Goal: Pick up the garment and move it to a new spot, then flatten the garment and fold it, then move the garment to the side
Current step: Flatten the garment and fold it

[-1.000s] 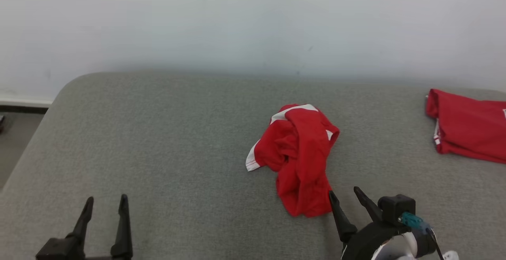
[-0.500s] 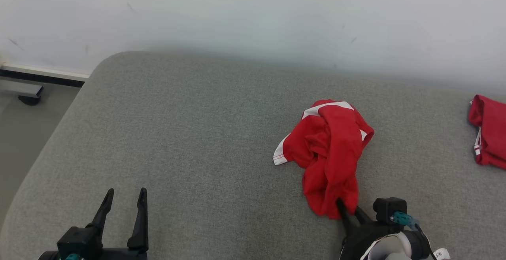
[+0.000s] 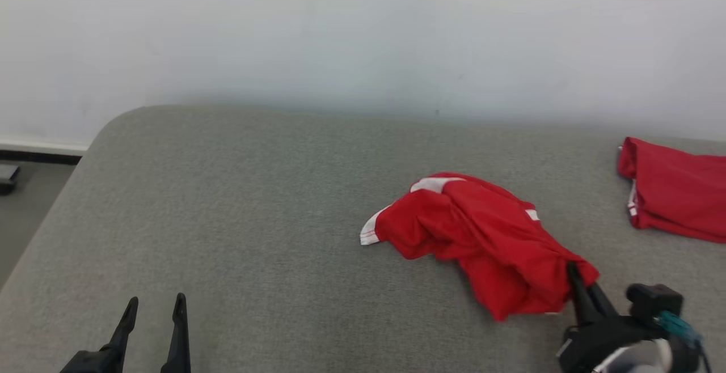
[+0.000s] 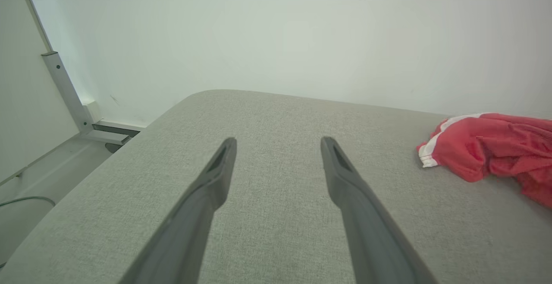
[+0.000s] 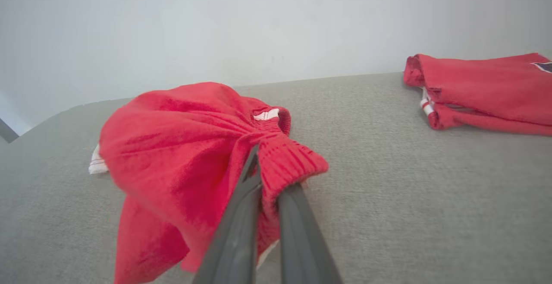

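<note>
Evidently, right fingers (image 5: 237, 228) pinch the red garment (image 5: 172, 146) by its ribbed hem (image 5: 293, 163); left fingers (image 4: 207, 197) stand parted.

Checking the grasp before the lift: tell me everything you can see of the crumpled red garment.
The crumpled red garment is soft fabric with white trim and a ribbed hem. It lies bunched on the grey cushion, its ribbed edge pinched in the right gripper, stretched towards it.

1. Head cam: high, looks forward and down across the grey cushion (image 3: 255, 203) to the white wall (image 3: 363, 33).
2. Left wrist cam: low over the cushion, facing the wall; red garment (image 4: 487, 146) at its right edge.
3. Right wrist cam: close on that garment; folded red cloth (image 5: 483, 89) at right, shared with head cam.
</note>
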